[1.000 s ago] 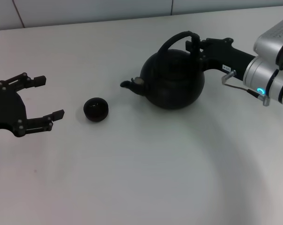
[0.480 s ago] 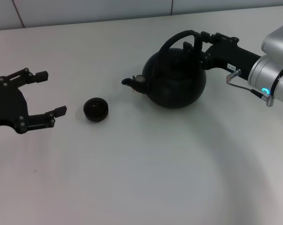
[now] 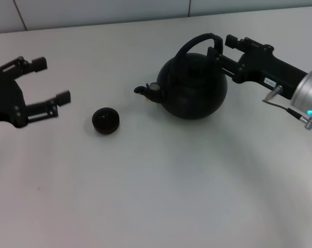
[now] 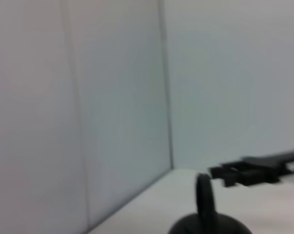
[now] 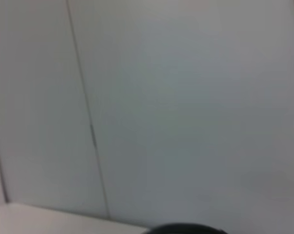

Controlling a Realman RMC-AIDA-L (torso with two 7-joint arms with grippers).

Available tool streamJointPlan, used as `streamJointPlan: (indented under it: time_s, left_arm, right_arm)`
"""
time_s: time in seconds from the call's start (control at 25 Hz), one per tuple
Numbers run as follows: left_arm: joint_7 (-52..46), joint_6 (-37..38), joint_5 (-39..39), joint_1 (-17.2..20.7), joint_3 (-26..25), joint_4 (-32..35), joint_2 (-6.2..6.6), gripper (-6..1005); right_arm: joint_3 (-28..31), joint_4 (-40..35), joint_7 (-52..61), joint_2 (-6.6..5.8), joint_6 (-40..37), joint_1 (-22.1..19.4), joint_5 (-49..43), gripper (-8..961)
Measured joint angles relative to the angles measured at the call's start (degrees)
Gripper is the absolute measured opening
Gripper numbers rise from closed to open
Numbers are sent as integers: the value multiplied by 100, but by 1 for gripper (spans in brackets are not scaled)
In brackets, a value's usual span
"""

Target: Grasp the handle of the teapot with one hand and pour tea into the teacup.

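The matte black teapot (image 3: pixel 195 88) stands right of centre on the white table, spout (image 3: pixel 141 90) pointing left. Its arched handle (image 3: pixel 196 41) rises over the lid. My right gripper (image 3: pixel 221 46) reaches in from the right, open, with one finger on each side of the handle's right end. Left of the spout and apart from it sits the small dark teacup (image 3: pixel 105 120). My left gripper (image 3: pixel 50 79) hovers open at the far left, holding nothing. The left wrist view shows the handle (image 4: pixel 203 195) edge-on with the right gripper (image 4: pixel 244 174) beside it. The right wrist view shows only a dark arc (image 5: pixel 186 228).
The white table (image 3: pixel 156 196) runs wide in front of the teapot and teacup. A pale panelled wall (image 3: pixel 94 10) stands behind its far edge. No other objects are on it.
My left gripper has moved up, away from the teacup. The right arm has swung toward the right and up while its fingers stayed at the handle. The teapot shifted slightly right.
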Motion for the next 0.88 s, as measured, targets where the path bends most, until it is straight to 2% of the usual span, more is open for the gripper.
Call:
streamJointPlan:
  time_s: [0.08,0.16,0.2,0.24,0.28,0.4,0.52,0.56,0.76,0.88]
  left_arm:
    - [-409,-15,-75,-4,-133,-27,18,855]
    - [-409,-15,-75,-4,-133,-27,18,855]
    - [-764,-42,-88,-23,-348,-58,28,855]
    - [-1553,-240,-93,-61,-959,-151,30,855]
    - [-1553,-240,-93,-61,-959,-151,30,855]
    - [-1785,-334,-94,-8,-1373,-263,5,855]
    - [-1516,-282,-101,120,-1400,-290,-3,855]
    - [-1187,-196,-129,223,-1363,-291,-20,826]
    - [-909,15,-136,275,-1194,-322,-14,680]
    - [-924,27,-119,257,-1183,-330,-9,652]
  right_arm:
    - [107,-10,-13,-3,-373,-88,0,608]
    - [221,-20,-23,-3,-756,-152,0,608]
    - [221,-20,-23,-3,-756,-152,0,608]
    - [241,-23,-24,-3,-830,-160,0,608]
    - [249,-24,-24,-3,-859,-157,0,609]
    - [219,-26,-22,-4,-882,-116,0,609]
    - [187,-26,-15,-9,-879,-69,-3,609]
    - [181,-26,-5,-10,-880,-50,-9,609]
    - [148,-15,43,-7,-888,-44,-22,609]
    - [107,-10,49,-3,-892,-47,-22,608]
